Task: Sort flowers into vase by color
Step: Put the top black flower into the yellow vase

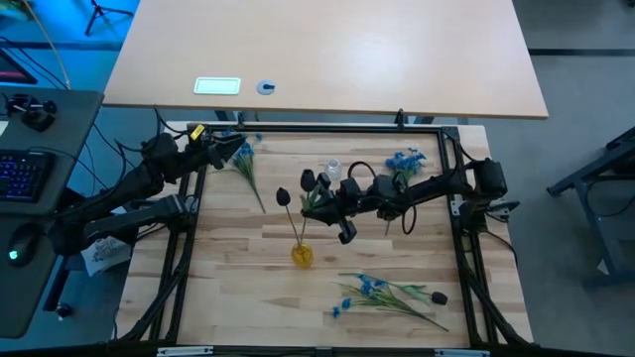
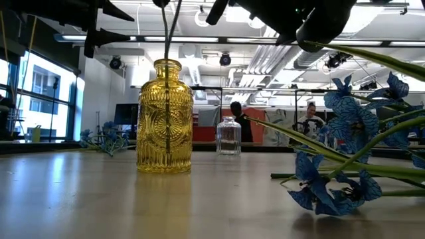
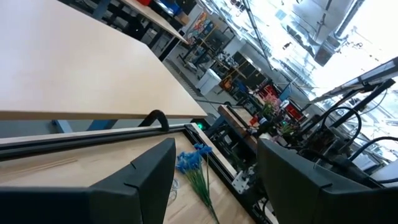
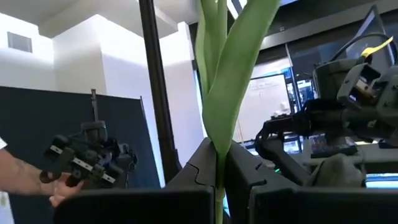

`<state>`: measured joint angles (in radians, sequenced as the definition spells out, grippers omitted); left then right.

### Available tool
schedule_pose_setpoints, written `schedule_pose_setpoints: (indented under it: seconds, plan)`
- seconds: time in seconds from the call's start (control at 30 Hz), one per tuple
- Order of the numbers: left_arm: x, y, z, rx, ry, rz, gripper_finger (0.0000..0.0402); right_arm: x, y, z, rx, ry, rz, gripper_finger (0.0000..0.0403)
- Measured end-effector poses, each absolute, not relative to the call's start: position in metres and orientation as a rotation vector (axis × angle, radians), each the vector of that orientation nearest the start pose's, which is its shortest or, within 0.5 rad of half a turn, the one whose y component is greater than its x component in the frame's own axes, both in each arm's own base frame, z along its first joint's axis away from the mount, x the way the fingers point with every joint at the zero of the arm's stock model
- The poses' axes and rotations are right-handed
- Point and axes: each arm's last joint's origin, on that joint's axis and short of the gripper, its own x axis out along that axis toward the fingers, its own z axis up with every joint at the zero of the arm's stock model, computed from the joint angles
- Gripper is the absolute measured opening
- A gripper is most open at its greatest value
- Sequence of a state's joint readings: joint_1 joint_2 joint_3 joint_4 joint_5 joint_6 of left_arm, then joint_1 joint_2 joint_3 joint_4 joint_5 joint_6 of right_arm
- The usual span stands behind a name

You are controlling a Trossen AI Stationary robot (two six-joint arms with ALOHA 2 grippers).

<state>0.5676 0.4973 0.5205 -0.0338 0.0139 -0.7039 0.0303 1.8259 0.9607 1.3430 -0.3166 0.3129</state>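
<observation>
My right gripper (image 1: 319, 201) hovers over the middle of the table, shut on a black tulip with dark buds (image 1: 314, 180). A yellow glass vase (image 1: 301, 255) (image 2: 165, 119) stands in front of it and has two black tulips (image 1: 283, 196) stuck in by their stems, one of them the tulip my right gripper holds. A clear vase (image 1: 332, 169) (image 2: 228, 136) stands farther back. Blue sprays lie flat at the far left (image 1: 244, 159) (image 3: 189, 162), far right (image 1: 405, 159) and near right (image 1: 382, 293) (image 2: 352, 166). My left gripper (image 1: 226, 150) (image 3: 214, 180) is open beside the far-left spray, touching nothing. My right gripper pinches the black tulip's green stem and leaf (image 4: 217, 152) between its two fingers (image 4: 193, 171). The green part runs on past the fingers. In the high view the flower is held above the table, with the buds toward the far left of the gripper.
A loose black bud (image 1: 439, 297) lies by the near-right blue spray. A black metal frame (image 1: 327, 127) runs around the wooden table. Bare wood lies at the near left (image 1: 238, 297). People stand in the room beyond the table (image 2: 237, 119).
</observation>
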Motion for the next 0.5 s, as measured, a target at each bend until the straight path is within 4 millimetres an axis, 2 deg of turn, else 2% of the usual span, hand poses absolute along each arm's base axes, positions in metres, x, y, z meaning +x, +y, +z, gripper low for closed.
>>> schedule_pose_setpoints:
  seconds: [0.43, 0.5]
  plan:
    - [0.1082, 0.0684, 0.2891, -0.704, -0.136, 0.548, 0.0213, 0.3789, 0.0215, 0.2466, 0.208, -0.323, 0.426, 0.0006]
    - [0.1081, 0.0684, 0.288, -0.707, -0.125, 0.552, 0.0213, 0.3792, 0.0197, 0.246, 0.256, -0.307, 0.428, 0.0015]
